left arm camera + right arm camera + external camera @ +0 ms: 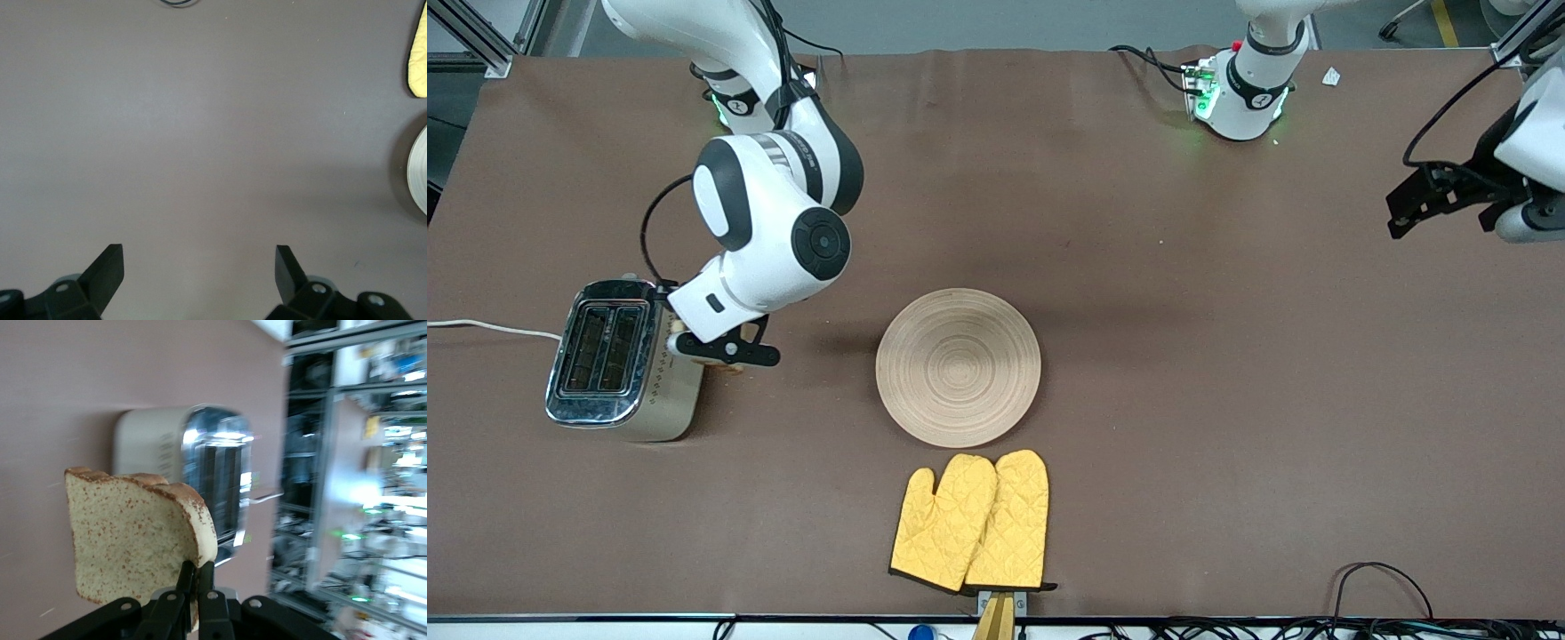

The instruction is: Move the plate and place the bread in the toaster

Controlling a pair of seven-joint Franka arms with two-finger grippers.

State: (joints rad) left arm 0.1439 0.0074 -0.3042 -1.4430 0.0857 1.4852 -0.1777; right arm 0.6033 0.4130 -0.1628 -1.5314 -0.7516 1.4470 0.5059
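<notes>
1. The bread (pixel 137 537) is a light, soft slice, easily crushed or torn. The right gripper (pixel 195 590) holds it by one edge, fingers pinched tight on the crust, in the air just beside the toaster.
2. A thin edge grip like that may let the slice droop or twist, so it probably needs to hang upright and in line with a slot before going down.
3. The toaster (pixel 618 360) stands at the right arm's end of the table. Both slots look empty.
4. The plate (pixel 958 366) lies mid-table with nothing on it. It looks stiff and shallow, best taken by the rim.
5. A pair of yellow oven mitts (pixel 971 523) lies nearer the front camera than the plate.
6. The left gripper (pixel 199 270) waits over bare table at its own end, fingers spread wide, holding nothing.
</notes>
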